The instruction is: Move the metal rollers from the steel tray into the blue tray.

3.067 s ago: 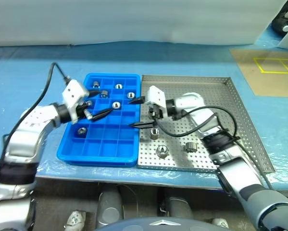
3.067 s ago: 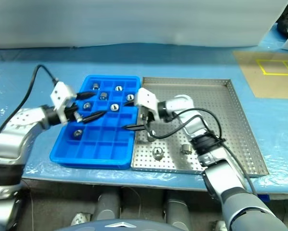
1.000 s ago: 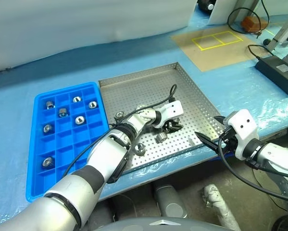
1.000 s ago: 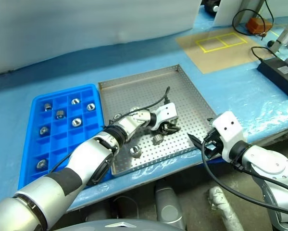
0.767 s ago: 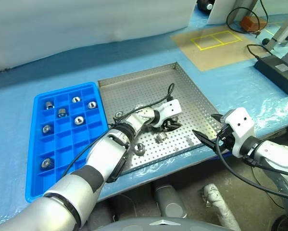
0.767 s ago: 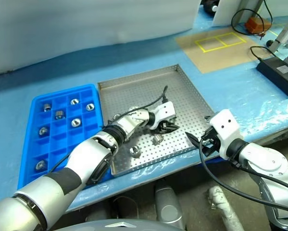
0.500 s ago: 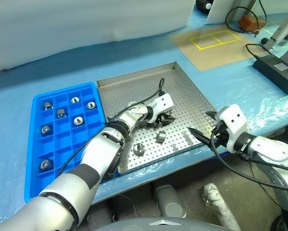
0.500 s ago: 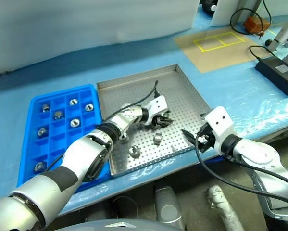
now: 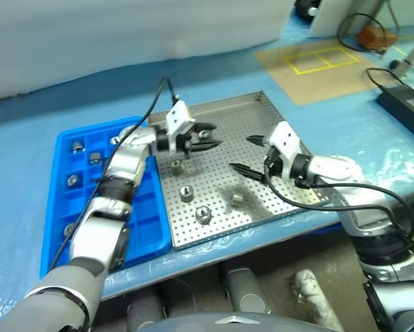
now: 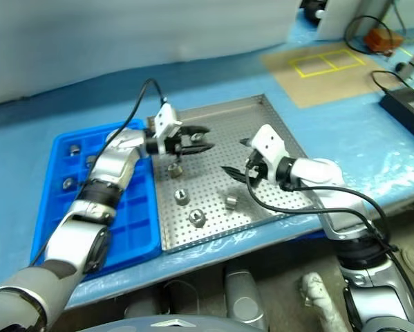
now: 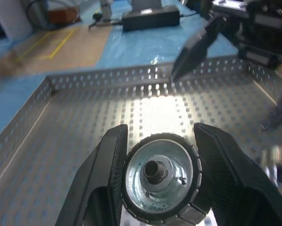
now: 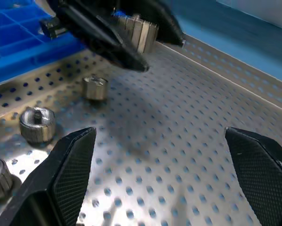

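Left gripper [image 9: 205, 136] clamped on one roller [image 11: 158, 178] above steel tray [image 9: 289, 142], blue tray [image 9: 58, 207] left; right gripper [image 9: 248, 153] spread, empty; hazard: collision with it dislodging roller.

I see four shiny metal rollers [image 9: 186, 193] loose on the perforated steel tray [image 9: 289, 142], several more in the blue tray [image 9: 61, 207] beside it, one roller [image 11: 158, 175] clamped in my left tool [image 9: 208, 135].

Two trays: one steel tray [image 9: 227, 114] at centre, one blue tray [image 9: 141, 221] at left. Four metal rollers [image 9: 186, 194] lie loose on the steel, a fifth is clamped in the left gripper [image 9: 213, 136], and at least three show in the blue tray's upper-left cells.
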